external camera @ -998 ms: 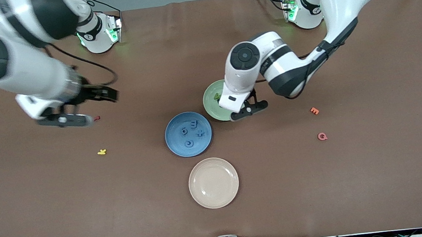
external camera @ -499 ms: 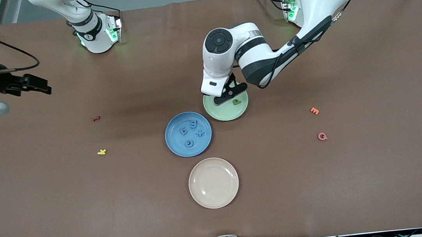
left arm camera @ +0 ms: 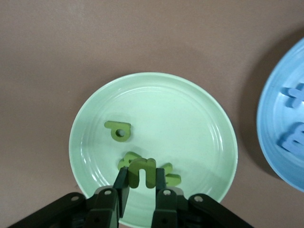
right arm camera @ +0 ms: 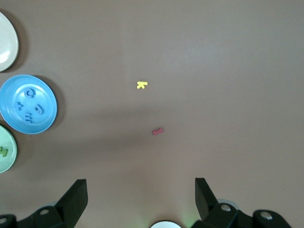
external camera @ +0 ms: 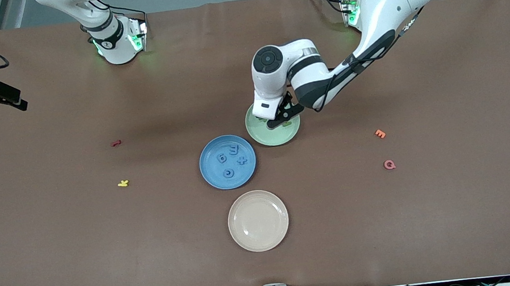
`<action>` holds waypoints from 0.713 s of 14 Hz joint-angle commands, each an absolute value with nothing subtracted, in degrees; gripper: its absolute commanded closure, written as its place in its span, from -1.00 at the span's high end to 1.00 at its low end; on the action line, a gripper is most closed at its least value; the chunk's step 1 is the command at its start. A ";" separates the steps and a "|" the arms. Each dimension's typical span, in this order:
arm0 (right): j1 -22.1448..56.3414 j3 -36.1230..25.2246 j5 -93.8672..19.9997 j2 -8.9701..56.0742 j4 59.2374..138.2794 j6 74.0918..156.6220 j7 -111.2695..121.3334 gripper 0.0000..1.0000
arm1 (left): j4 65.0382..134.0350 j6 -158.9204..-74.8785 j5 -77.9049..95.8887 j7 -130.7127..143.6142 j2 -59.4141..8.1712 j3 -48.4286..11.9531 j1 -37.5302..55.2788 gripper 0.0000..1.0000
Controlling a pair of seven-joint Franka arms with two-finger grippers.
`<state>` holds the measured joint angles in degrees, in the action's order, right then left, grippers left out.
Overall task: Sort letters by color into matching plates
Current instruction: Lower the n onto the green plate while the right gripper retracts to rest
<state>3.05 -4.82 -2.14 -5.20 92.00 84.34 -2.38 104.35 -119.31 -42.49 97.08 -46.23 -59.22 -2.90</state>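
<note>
A green letter [left arm camera: 141, 173] is pinched in the left gripper's [left arm camera: 141, 186] fingers over the green plate [left arm camera: 199, 118], where other green letters [left arm camera: 118, 131] lie. Four blue letters [external camera: 233, 158] sit in the blue plate [external camera: 210, 174] beside it. The right gripper [right arm camera: 141, 195] waits, fingers spread, above the counter's [external camera: 433, 219] right-arm end.

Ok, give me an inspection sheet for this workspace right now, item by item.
Surface: brown table, flat covering.
Job's things: four blue letters in blue plate; green letters in green plate.
Clutter: empty beige plate; red letter, yellow letter, orange letter, pink letter lie loose.
Grippers: left gripper over green plate, shut on green letter; right gripper open, empty, waits at right arm's end.
Cables: run along both arms.
Surroundings: grey floor, metal frame rails.
</note>
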 commanded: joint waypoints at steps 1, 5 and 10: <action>2.38 -4.04 -1.06 -5.19 88.52 84.29 -1.93 1.00 | 104.33 -120.23 -43.59 97.74 -47.37 -58.72 -2.73 -0.10; 1.23 -4.31 -1.23 -3.34 84.90 84.28 -1.76 1.00 | 100.92 -120.15 -43.51 94.68 -47.20 -58.54 -2.64 1.00; 1.14 -4.31 -0.88 -3.43 84.81 84.46 -1.76 1.00 | 94.76 -117.17 -42.98 86.16 -45.53 -58.62 -5.44 1.00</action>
<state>2.05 -4.86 -1.75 -4.19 86.46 84.92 -2.38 97.15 -119.40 -42.77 89.63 -47.08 -58.71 -4.39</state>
